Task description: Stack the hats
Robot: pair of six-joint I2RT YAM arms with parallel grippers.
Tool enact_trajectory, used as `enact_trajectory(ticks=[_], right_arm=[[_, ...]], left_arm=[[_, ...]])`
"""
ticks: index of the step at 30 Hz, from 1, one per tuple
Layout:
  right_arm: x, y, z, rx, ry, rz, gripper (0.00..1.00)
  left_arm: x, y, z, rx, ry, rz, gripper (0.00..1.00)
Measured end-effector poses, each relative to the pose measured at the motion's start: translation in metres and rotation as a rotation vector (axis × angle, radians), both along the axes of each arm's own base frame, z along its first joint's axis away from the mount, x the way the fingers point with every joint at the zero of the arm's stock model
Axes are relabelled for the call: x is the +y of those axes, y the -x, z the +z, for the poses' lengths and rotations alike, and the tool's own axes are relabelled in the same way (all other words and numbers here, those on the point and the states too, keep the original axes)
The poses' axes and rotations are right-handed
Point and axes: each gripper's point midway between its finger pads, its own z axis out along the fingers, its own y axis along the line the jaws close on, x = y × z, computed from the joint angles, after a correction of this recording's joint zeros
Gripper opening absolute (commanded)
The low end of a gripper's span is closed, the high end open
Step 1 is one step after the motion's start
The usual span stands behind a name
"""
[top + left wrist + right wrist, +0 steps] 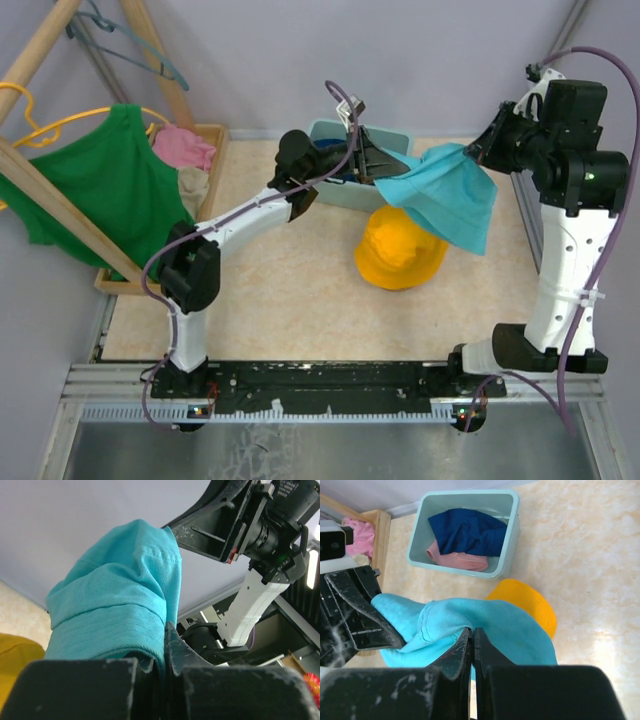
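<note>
The teal hat [445, 195] hangs in the air, stretched between both grippers, above the orange-yellow hat [400, 250] that lies on the table. My left gripper [385, 168] is shut on the teal hat's brim [125, 610] at its left end. My right gripper [470, 152] is shut on the teal hat's brim [485, 622] at its right end. The orange-yellow hat [527, 602] shows partly under the teal one. The navy blue hat [467, 530] and the pink hat [457, 560] lie in the pale teal bin [512, 535] behind.
A green tank top [95, 185] hangs on a wooden rack [60, 210] at the left. A shapeless pink cloth [185, 148] lies in a wooden tray [215, 160] beside it. The bin [335, 190] stands at the table's far side.
</note>
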Motion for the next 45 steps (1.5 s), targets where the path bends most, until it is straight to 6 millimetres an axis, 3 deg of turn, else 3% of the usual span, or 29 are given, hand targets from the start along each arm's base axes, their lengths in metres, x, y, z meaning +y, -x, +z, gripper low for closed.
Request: enact_trajectory(ticks=[7,12,15,20,24,32,40,45], right_arm=[[-0.01,0.014,0.028,-0.098,0.096,-0.03,0.0],[-0.021,0.02,0.04,-0.171,0.182,-0.068,0.0],[-0.026,0.017,0.029,-0.187,0.209,-0.088,0.0],[-0.034,0.01,-0.019,-0.14,0.245,-0.11,0.0],[-0.032,-0.001,-0.035,-0.13,0.261,-0.095,0.0],[-0.033,-0.013,-0.016,-0.224,0.28,-0.098,0.0],[-0.017,-0.018,-0.028,-0.229,0.303,-0.033,0.0],[-0.021,-0.021,-0.018,-0.272,0.33,-0.051,0.0]], left_arm=[[-0.019,0.011,0.001,-0.065,0.093,-0.05,0.0],[-0.028,0.009,0.014,-0.176,0.197,-0.069,0.0],[-0.034,0.003,0.004,-0.216,0.221,-0.079,0.0],[-0.042,-0.015,-0.04,-0.199,0.185,-0.082,0.0],[-0.043,-0.029,-0.062,-0.191,0.176,-0.071,0.0],[-0.038,-0.046,-0.035,-0.282,0.238,-0.049,0.0],[-0.033,-0.053,-0.062,-0.252,0.216,-0.033,0.0],[-0.037,-0.06,-0.049,-0.321,0.281,-0.027,0.0]])
